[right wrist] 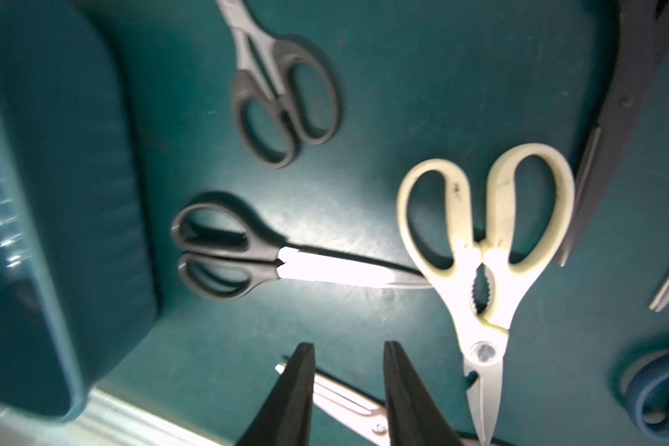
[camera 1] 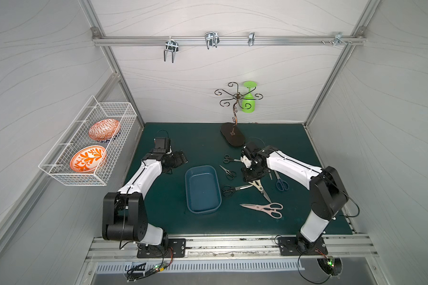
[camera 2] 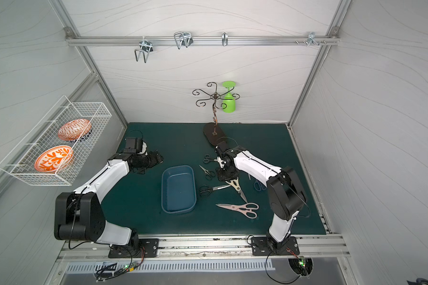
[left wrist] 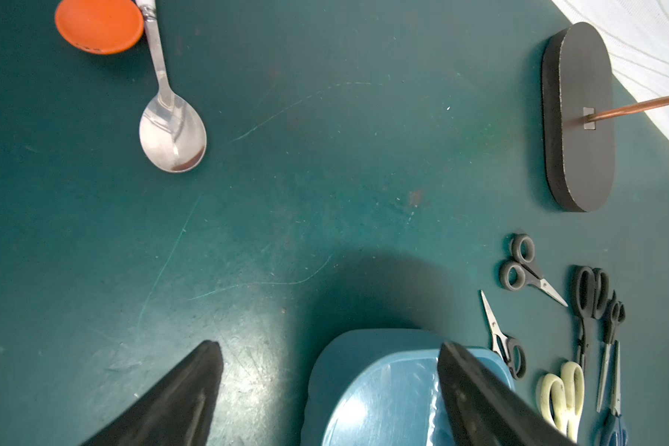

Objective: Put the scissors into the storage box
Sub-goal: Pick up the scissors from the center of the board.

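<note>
The dark green mat (camera 1: pixel 173 222) runs wall to wall, and its widest bare stretches are the near strip in front of the arm bases and the far left part. The storage box (camera 1: pixel 187 192) sits about mid-mat, long sides running near to far. It is empty, with free mat along its left, near and far edges. Every pair of scissors I can see lies on the mat to its right. A cup stand (camera 1: pixel 232 138) crowds the far side just beyond the right arm. The pink-handled shears (camera 1: pixel 262 209) lie nearest, clear of everything. The cream-handled shears (camera 1: pixel 260 186) lie farther back, handles beneath the right gripper (right wrist: pixel 348 347), which hovers with its fingers a narrow gap apart and nothing between them. The left gripper (left wrist: pixel 330 345) hangs by the box's far left corner, fingers spread wide, empty. A black-handled pair (camera 1: pixel 235 189) lies between box and cream shears, blade tip touching them. The blue-handled pair (camera 1: pixel 282 184) lies on the near side of the right forearm. A small black pair (camera 1: pixel 227 172) lies beside the box's far end, and the farthest black pair (camera 1: pixel 229 159) lies just beyond it.
</note>
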You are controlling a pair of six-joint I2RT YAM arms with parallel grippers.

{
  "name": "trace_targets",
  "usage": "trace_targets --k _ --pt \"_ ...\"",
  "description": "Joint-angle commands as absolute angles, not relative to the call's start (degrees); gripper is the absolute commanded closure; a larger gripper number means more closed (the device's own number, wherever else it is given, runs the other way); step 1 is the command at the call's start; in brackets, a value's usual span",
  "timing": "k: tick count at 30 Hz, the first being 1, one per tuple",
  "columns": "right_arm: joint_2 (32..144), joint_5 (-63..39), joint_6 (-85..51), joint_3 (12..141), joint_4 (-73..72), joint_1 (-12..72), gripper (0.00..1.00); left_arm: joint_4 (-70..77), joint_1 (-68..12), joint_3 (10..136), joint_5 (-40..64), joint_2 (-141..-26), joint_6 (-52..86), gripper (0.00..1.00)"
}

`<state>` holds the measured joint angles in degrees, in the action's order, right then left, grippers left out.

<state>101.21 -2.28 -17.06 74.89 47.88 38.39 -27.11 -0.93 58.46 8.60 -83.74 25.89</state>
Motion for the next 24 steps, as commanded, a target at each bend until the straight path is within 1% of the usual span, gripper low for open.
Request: trace_targets --k 1,5,12,24 --pt "103.2 0.7 -16.3 74.9 45.6 38.7 0.65 -27.0 -0.8 58.9 6.9 -84.4 25.0 0.08" --pt "105.4 2.3 -14.1 75.9 43.1 38.3 0.66 -26.8 -0.3 58.7 6.8 -84.5 25.4 0.08" --pt "109.9 6.3 -10.0 78.9 42.8 38.0 0.65 -26.9 -0.1 58.5 6.5 -84.3 25.5 0.08" --pt "112.1 4.2 -11.4 77.0 40.1 37.6 0.69 -27.0 0.3 58.6 5.7 -84.8 25.7 0.08"
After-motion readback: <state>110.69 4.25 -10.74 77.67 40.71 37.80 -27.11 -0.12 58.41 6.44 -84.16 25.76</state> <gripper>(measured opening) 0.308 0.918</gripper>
